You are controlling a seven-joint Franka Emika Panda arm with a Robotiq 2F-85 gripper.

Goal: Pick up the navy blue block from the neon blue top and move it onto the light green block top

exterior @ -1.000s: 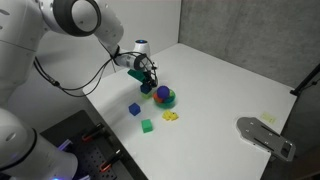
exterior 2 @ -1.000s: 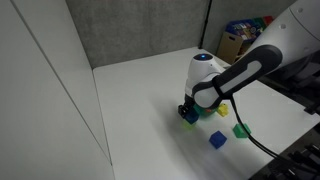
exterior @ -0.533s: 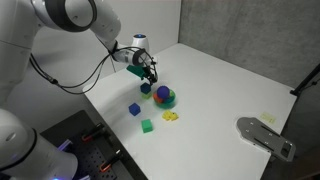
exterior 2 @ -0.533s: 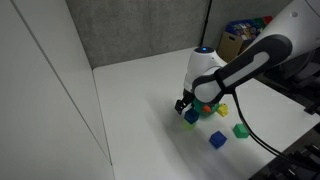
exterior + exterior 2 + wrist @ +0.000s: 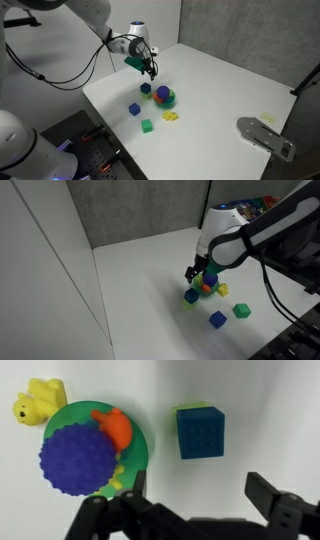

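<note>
2 fingers (image 5: pixel 272 496) gape wide over navy blue block (image 5: pixel 200 432), apparently atop light green block (image 5: pixel 192 405).

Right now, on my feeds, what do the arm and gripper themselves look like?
The arm has smooth, rounded white links with darker sections between them. A thin black cable loops loosely beside it. The gripper is black, with two blocky fingers, and carries a teal-green piece near its wrist. No markings are readable.
</note>
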